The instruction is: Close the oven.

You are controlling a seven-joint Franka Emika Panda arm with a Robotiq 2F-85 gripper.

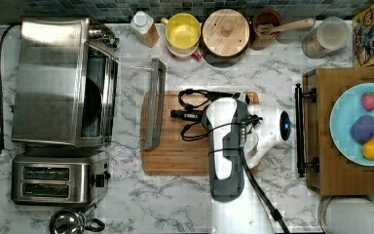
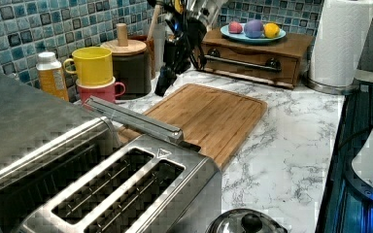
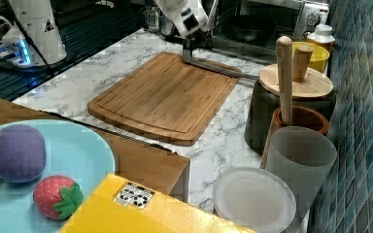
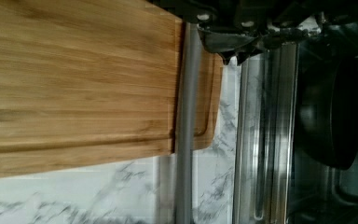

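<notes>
Oven door down, claw near the handle: approach step

Oven (image 1: 53, 80), a large boxy brushed stainless-steel countertop unit, stands at the top view's left on the white marbled desk (image 1: 175, 200), just above the smaller two-slot steel toaster (image 1: 58, 178). Its glass drop-down door (image 1: 131, 97) lies open and roughly level, and the steel bar handle (image 1: 155, 103) at the door's free edge overhangs the near end of the rectangular bamboo cutting board (image 1: 175, 156). A dark round pan (image 4: 331, 116) sits inside the cavity.

Claw (image 3: 189, 48) hangs low over the board's oven end in the right view, just beside the handle bar. Contact not confirmed: I cannot tell whether it touches the bar, but its fingers are all but pressed together.

Judgement: the closing swing has not begun, since the door is still fully down. Step in hand is positioning at the handle.

Next move calls for getting under or behind the bar, then lifting it along an arc about the door's hinge, up and toward the oven face. A straight push risks sliding off the bar or shoving the oven back.
</notes>
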